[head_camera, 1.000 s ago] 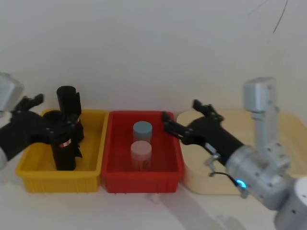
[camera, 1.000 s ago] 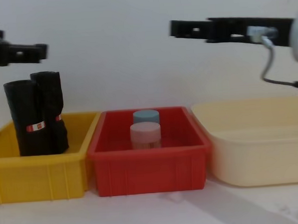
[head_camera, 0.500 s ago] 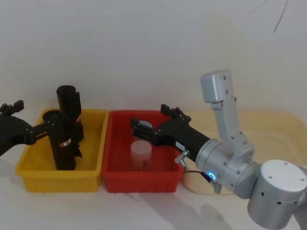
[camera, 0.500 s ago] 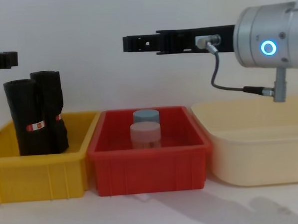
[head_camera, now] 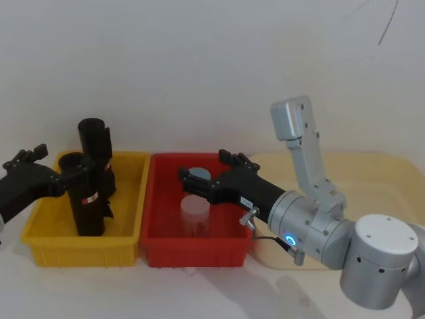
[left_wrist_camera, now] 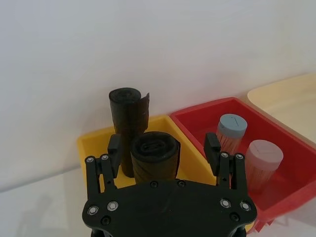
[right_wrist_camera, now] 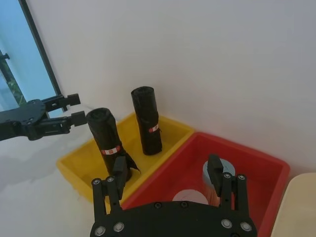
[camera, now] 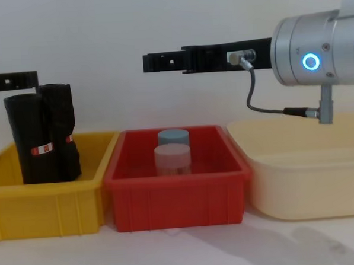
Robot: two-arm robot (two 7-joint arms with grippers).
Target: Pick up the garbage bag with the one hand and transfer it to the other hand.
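The garbage bag (head_camera: pixel 85 206) is standing upright in the yellow bin (head_camera: pixel 80 250), just ahead of and slightly below the nearer left gripper (left_wrist_camera: pixel 163 144), whose jaws are gaping, while the right gripper (camera: pixel 155 62), likewise spread, is hovering well apart over the red bin (camera: pixel 174 192).

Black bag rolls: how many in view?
2. Both stand in the yellow bin: the garbage bag in front, with the left gripper open by its top, and the twin roll behind it. None looks hidden.
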